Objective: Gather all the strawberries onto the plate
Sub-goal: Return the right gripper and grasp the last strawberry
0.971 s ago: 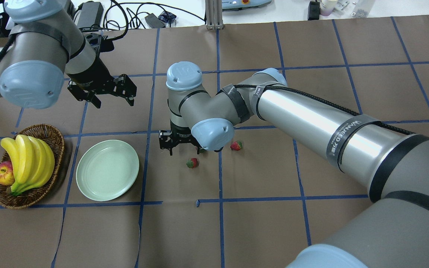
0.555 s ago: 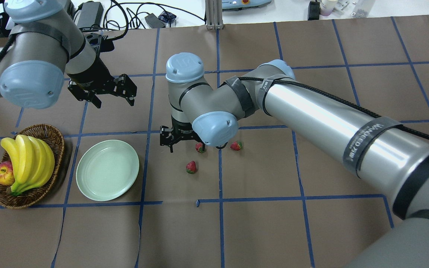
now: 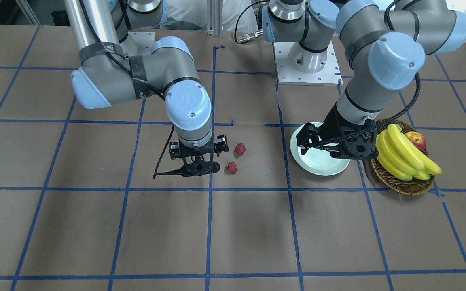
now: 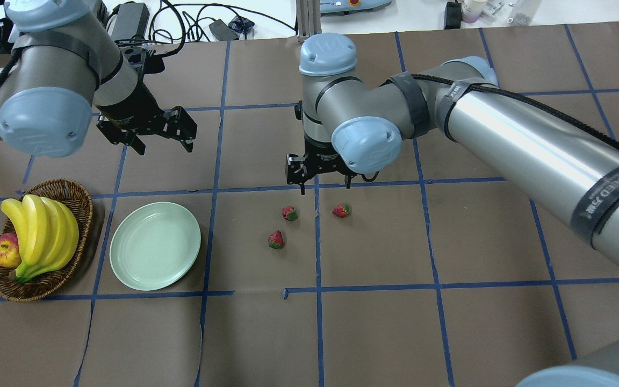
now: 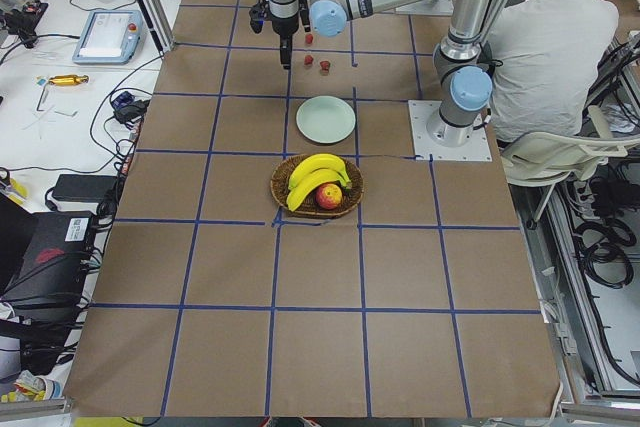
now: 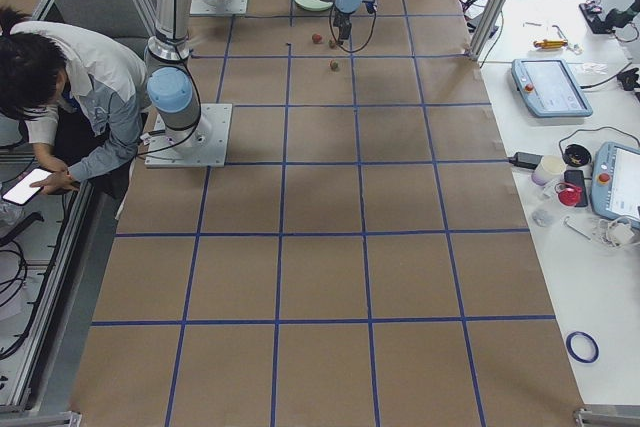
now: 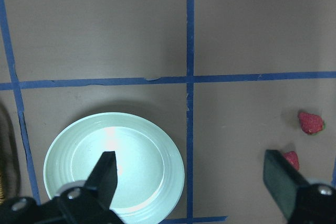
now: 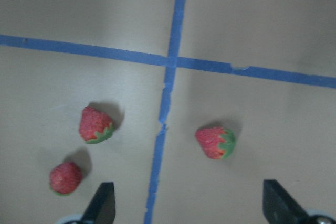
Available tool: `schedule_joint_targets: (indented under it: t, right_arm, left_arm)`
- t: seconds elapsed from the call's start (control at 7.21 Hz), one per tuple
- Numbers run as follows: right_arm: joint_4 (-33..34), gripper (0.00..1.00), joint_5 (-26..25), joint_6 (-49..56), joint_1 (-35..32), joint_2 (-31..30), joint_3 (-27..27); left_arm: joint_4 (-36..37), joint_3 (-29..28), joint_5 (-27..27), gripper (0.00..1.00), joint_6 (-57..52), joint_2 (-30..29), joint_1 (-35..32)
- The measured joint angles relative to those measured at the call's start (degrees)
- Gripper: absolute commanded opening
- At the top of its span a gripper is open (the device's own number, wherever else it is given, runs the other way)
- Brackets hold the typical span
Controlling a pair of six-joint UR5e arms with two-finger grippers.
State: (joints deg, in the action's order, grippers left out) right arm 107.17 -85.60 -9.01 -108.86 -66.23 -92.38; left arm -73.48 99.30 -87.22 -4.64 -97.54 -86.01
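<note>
Hovering just beyond three strawberries (image 4: 289, 213) lying loose on the table (image 4: 395, 322), well apart from the bare plate (image 4: 155, 245), the right gripper (image 4: 324, 186) held its fingers spread and empty. It probably needed to straddle one of them squarely and close gently. The left gripper (image 4: 164, 145), likewise spread, hung near the plate.

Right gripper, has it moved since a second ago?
Yes. The right gripper has shifted away from the plate, rightward and farther out in the overhead view, past the strawberries.

We count three strawberries (image 4: 289, 213) (image 4: 340, 210) (image 4: 276, 239), all right of the one plate (image 4: 155, 245). At the left we count one basket (image 4: 67, 185), one bunch of bananas (image 4: 41, 231) and one apple (image 4: 4, 251). We also count two grippers, the left gripper (image 4: 165, 145) and the right gripper (image 4: 324, 187).
</note>
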Motion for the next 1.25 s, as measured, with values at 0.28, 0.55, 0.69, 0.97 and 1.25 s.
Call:
schedule_joint_targets:
  t: [0.28,0.55,0.69,0.97,1.25]
  right_arm:
    - [0.71,1.00,-3.13,8.72,1.91,0.74,-1.66]
    - [2.13,1.00,-3.56,13.83,2.16,2.67,-2.46]
    - [2.75,1.00,-3.22,15.86,2.16,3.50,-2.72]
    - [3.41,1.00,-1.93,17.07,2.02,3.96,-4.13]
    - [4.09,0.96,1.16,17.26,1.86,4.43,-5.01]
  left_arm:
    - [0.00,0.01,0.02,1.00,-0.02,0.04,-0.31]
    - [0.02,0.05,0.11,1.00,-0.04,-0.13,-0.43]
    - [-0.01,0.08,0.19,1.00,-0.11,-0.27,-0.43]
    - [-0.13,0.16,0.30,1.00,-0.20,-0.41,-0.40]
    - [-0.26,0.35,0.43,1.00,-0.07,-0.45,-0.43]
